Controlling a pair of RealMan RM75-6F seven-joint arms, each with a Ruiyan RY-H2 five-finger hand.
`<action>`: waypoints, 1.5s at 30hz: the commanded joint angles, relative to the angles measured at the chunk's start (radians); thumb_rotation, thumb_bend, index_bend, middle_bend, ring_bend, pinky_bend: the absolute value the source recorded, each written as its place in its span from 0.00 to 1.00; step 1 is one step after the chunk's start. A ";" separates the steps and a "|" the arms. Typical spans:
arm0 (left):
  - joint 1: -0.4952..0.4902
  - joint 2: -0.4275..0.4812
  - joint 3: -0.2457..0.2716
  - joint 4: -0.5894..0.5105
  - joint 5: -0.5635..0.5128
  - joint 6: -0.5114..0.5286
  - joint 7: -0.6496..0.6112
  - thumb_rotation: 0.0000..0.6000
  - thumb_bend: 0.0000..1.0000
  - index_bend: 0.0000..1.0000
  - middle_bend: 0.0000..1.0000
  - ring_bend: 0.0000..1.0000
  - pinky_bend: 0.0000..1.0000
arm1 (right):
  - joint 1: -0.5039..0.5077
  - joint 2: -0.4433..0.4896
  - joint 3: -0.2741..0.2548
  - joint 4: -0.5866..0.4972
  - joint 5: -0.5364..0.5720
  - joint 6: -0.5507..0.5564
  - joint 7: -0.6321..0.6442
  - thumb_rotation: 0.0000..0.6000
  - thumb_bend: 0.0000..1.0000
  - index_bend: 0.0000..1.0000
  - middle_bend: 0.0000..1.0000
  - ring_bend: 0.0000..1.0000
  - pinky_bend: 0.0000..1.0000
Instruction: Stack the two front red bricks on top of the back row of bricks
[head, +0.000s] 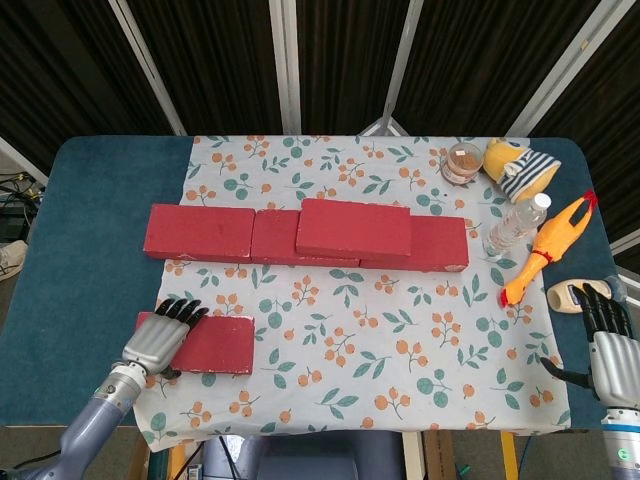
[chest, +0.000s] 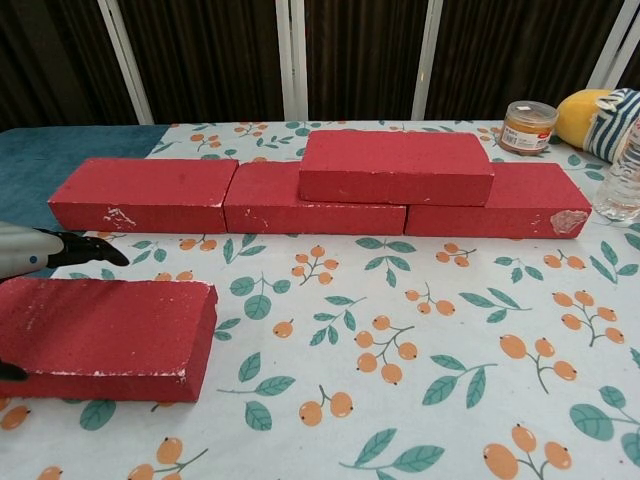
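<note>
One red front brick (head: 215, 343) (chest: 105, 335) lies flat on the floral cloth at the front left. My left hand (head: 160, 340) reaches over its left end; its fingers (chest: 70, 249) stretch just above the brick's far edge, and the thumb tip shows by the near face. The back row (head: 198, 232) (chest: 145, 192) is three red bricks laid end to end. A fourth red brick (head: 354, 228) (chest: 396, 165) sits on the row, over its middle and right bricks. My right hand (head: 607, 345) hovers open at the table's right edge, holding nothing.
At the back right stand a small jar (head: 463, 162), a yellow plush toy (head: 520, 167) and a clear bottle (head: 515, 225). A rubber chicken (head: 545, 250) and a small white object (head: 570, 295) lie near the right hand. The blue table (head: 90, 200) shows left of the cloth.
</note>
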 joint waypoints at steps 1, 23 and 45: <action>-0.006 -0.014 0.008 0.005 -0.006 0.015 0.007 1.00 0.00 0.00 0.00 0.00 0.05 | 0.000 0.001 0.002 0.001 0.002 -0.002 0.003 1.00 0.11 0.00 0.00 0.00 0.00; -0.046 -0.102 0.044 0.089 -0.052 0.094 0.061 1.00 0.00 0.00 0.00 0.04 0.19 | -0.006 0.005 0.014 0.000 0.017 -0.003 0.010 1.00 0.11 0.00 0.00 0.00 0.00; -0.083 -0.130 0.036 0.110 -0.089 0.123 0.089 1.00 0.00 0.21 0.26 0.10 0.19 | -0.009 0.000 0.022 -0.009 0.033 -0.006 -0.012 1.00 0.11 0.00 0.00 0.00 0.00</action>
